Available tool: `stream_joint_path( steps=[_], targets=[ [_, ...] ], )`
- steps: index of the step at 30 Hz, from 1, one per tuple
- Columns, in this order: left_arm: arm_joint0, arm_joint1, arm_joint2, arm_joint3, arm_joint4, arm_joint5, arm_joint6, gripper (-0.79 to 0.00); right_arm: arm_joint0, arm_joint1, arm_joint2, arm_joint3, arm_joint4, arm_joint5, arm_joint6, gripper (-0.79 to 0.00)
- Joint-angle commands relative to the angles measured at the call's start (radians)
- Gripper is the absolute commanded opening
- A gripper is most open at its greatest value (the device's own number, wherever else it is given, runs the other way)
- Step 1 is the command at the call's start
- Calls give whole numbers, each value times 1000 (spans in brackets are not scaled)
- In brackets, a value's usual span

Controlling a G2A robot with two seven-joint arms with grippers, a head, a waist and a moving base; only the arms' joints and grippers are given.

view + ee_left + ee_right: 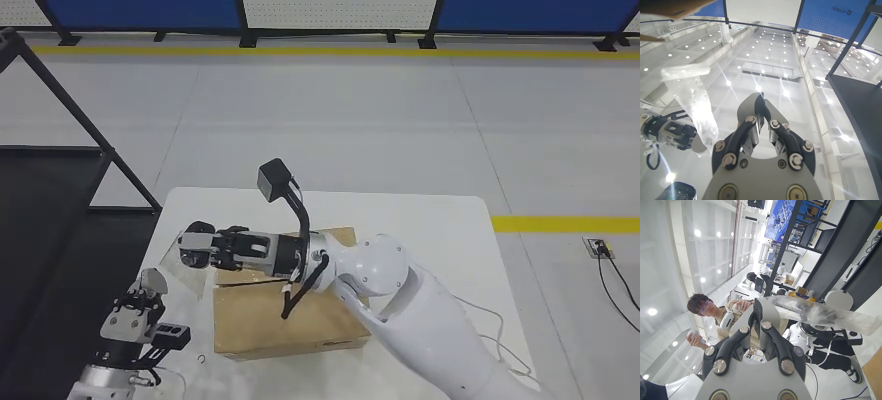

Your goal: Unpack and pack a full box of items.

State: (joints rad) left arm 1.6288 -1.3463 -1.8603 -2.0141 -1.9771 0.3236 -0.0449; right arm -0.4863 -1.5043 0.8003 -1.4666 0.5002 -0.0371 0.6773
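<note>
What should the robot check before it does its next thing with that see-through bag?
1. Right gripper shut on the clear plastic bag: ok.
2. Bag apart from the left gripper: ok.
3. Left gripper ready to take the bag: not ok, it is shut and holds nothing.
4. Right gripper beside the cardboard box, over the white table: ok.
5. Room inside the box: cannot tell, the arm covers it.
6. What is in the bag: cannot tell.
</note>
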Motion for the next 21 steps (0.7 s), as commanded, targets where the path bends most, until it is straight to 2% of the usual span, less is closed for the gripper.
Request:
stream_joint_path(
  steps=[1,6,9,12,14,17,21],
  targets=[
    [1,1,7,-7,3,13,11,-785,-2,-1,4,5,0,0,3,-785],
    [-6,1,21,-16,41,-12,-14,-785,-14,-4,19,9,0,-7,7,-785],
    [-12,0,27,-9,207,-117,-136,-785,-23,-5,28,8,-4,-12,9,-785],
    [-14,-4,68,42,464,-295,-335,-785,-34,-5,41,4,-7,-17,14,-785],
    [-13,-4,81,60,543,-345,-379,-785,-39,-4,46,2,-11,-18,19,-785],
    [-10,-1,83,78,695,-397,-417,-785,-47,-4,55,1,-14,-21,26,-785],
    [-8,8,57,75,915,-429,-394,-785,-54,-5,65,0,-16,-24,36,-785]
  ],
)
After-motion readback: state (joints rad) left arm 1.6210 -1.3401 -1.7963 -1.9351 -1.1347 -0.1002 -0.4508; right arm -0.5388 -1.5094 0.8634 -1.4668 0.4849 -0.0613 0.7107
